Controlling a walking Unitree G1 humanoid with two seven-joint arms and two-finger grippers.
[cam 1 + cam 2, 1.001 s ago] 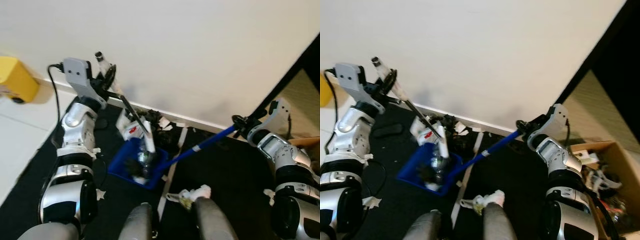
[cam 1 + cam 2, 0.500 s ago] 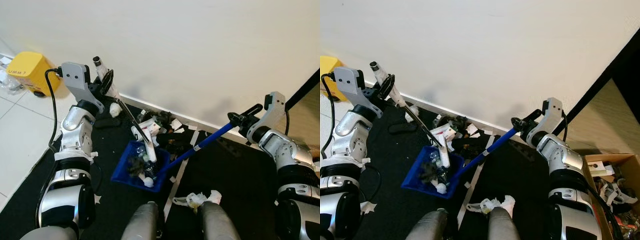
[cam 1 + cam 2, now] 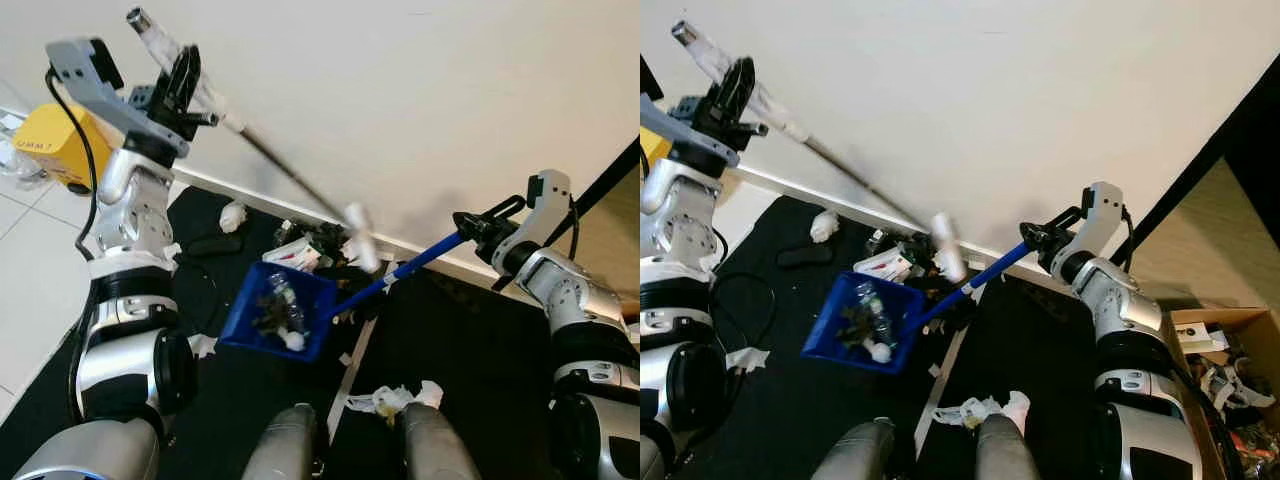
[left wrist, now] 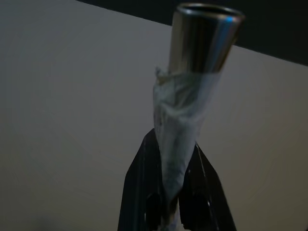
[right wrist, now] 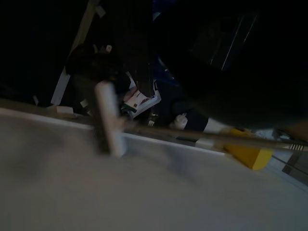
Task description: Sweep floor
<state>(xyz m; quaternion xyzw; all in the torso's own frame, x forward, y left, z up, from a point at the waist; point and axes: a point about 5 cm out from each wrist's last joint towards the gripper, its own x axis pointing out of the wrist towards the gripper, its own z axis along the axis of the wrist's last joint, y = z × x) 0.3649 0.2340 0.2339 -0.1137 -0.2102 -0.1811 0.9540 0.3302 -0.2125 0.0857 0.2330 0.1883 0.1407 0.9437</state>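
Your left gripper (image 3: 178, 88) was clamped on the taped upper end of the broom (image 3: 290, 180), a thin stiff metal rod whose white head (image 3: 362, 238) hung clear of the floor near the wall. Judged light but long, it would swing at the head; the taped section was the surest hold. Your right gripper (image 3: 478, 227) gripped the blue handle (image 3: 400, 272) of the dustpan (image 3: 278, 313), which rested on the dark mat (image 3: 470, 360), loaded with litter. Rigid plastic, likely prone to tipping.
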